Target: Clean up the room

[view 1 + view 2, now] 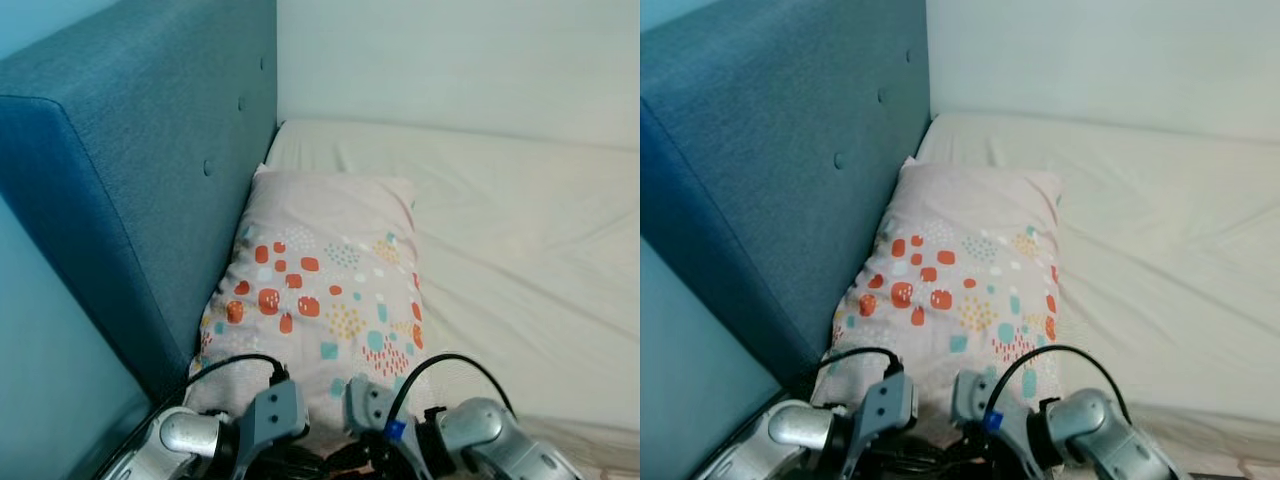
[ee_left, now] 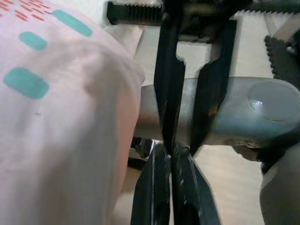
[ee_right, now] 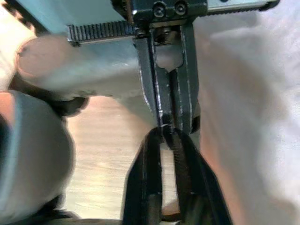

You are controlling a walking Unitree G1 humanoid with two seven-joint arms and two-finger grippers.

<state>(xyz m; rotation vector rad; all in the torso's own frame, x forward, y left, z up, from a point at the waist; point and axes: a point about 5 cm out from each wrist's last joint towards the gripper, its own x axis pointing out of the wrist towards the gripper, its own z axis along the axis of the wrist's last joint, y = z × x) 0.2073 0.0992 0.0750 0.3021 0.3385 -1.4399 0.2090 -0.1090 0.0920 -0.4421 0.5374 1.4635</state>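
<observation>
- Hanging low at the near edge of the bed, the left gripper (image 2: 173, 154) has its two black fingers (image 2: 152, 187) pressed together with nothing between them.
- The right gripper (image 3: 171, 136) sits just beside it, fingers (image 3: 145, 183) slightly apart and pinching nothing.
- Both silver arms meet below the near end of the pillow (image 1: 320, 290), left arm (image 1: 190, 432) on one side, right arm (image 1: 480, 430) on the other.
- The pillow, pale pink with orange and teal spots, lies flat on the cream mattress (image 1: 520, 260); its long side lies against the blue upholstered headboard (image 1: 130, 170).
- The pillow's far end points toward the corner where headboard and pale wall (image 1: 450, 60) meet.
- In the wrist views, wood-toned floor (image 3: 108, 154) shows beneath the fingers.
</observation>
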